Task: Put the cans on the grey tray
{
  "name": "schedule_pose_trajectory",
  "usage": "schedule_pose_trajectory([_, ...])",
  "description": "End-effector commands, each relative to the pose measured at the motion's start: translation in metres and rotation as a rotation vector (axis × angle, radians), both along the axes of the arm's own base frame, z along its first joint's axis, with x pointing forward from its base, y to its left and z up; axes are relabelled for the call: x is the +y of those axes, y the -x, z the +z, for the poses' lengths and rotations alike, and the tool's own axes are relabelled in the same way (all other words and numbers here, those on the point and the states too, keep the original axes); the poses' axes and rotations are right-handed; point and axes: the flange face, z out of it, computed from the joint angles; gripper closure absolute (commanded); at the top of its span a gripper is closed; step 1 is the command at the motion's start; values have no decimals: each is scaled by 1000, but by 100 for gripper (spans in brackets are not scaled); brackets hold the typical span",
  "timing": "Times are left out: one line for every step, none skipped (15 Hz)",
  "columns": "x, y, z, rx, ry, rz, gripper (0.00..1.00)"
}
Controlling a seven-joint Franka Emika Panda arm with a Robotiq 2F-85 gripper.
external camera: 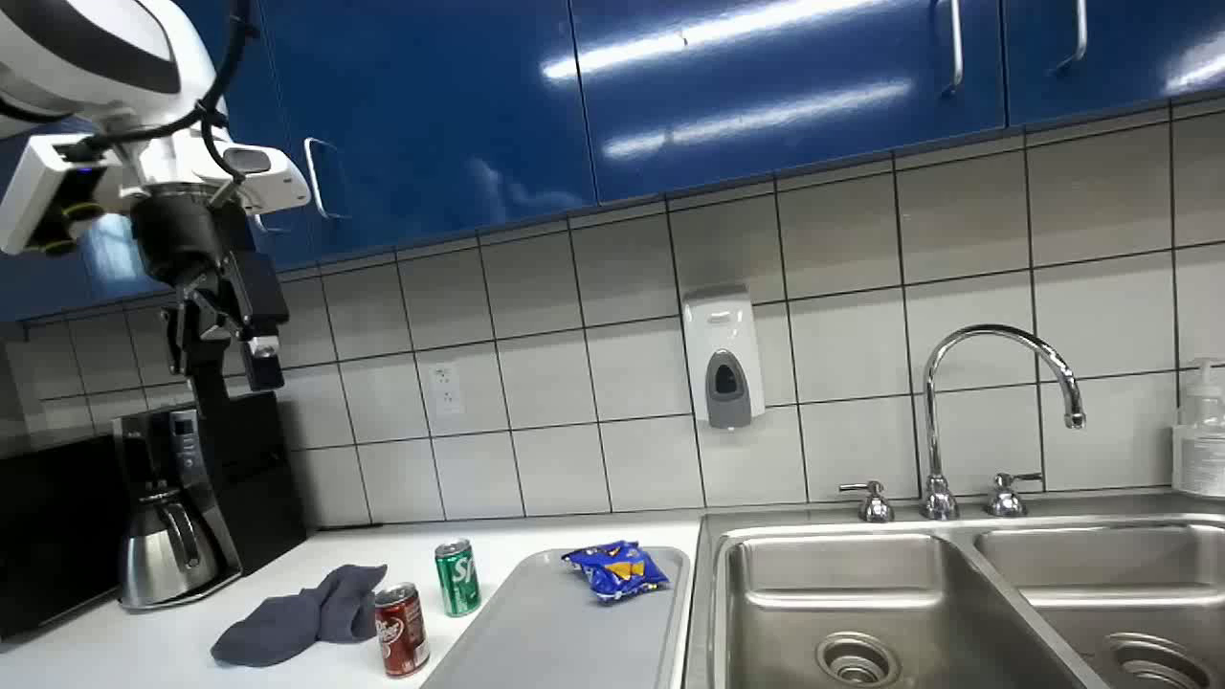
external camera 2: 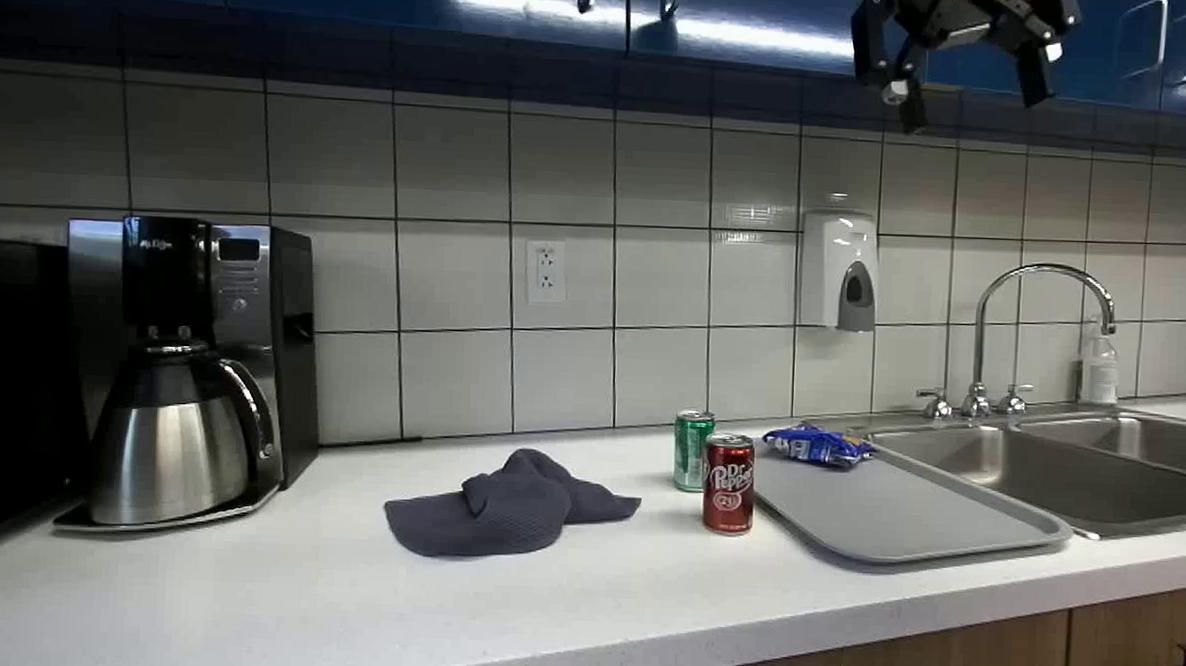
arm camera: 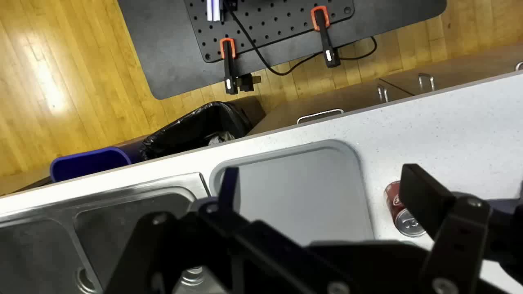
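A red Dr Pepper can [external camera: 401, 632] stands upright on the white counter beside the grey tray [external camera: 574, 641]. A green Sprite can [external camera: 458, 579] stands upright just behind it. In an exterior view, the red can [external camera 2: 729, 484], green can [external camera 2: 691, 452] and tray [external camera 2: 905, 527] show too. In the wrist view, the red can [arm camera: 393, 198] is partly behind a finger, right of the tray [arm camera: 302, 188]; the green can is almost wholly hidden. My gripper [external camera 2: 975, 97] is open and empty, high above the counter. Its spread fingers also show in the wrist view [arm camera: 320, 175] and an exterior view [external camera: 234, 378].
A blue snack packet [external camera: 617, 571] lies on the tray's back part. A dark grey cloth [external camera 2: 510, 505] lies left of the cans. A coffee maker [external camera 2: 183, 445] stands at far left. A double sink [external camera: 718, 612] with a tall faucet [external camera: 933, 421] adjoins the tray. Blue cabinets [external camera: 421, 115] hang above.
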Motion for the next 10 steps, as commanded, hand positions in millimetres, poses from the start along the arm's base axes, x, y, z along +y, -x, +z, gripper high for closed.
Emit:
schedule_pose_trajectory([0,0,1,1,0,0,0])
schedule_pose_trajectory([0,0,1,1,0,0,0])
schedule_pose_trajectory([0,0,1,1,0,0,0])
schedule_pose_trajectory([1,0,-4,7,7,8,0])
schedule_pose_trajectory([2,0,-8,8,4,14,0])
schedule_pose_trajectory([3,-2,-15,7,-5,34,0])
schedule_pose_trajectory([4,-3,-24,29,-11,46,0])
schedule_pose_trajectory([6,-4,-35,47,-11,54,0])
schedule_pose_trajectory([7,-5,-44,61,-11,64,0])
schedule_pose_trajectory([9,-6,-56,87,-16,78,0])
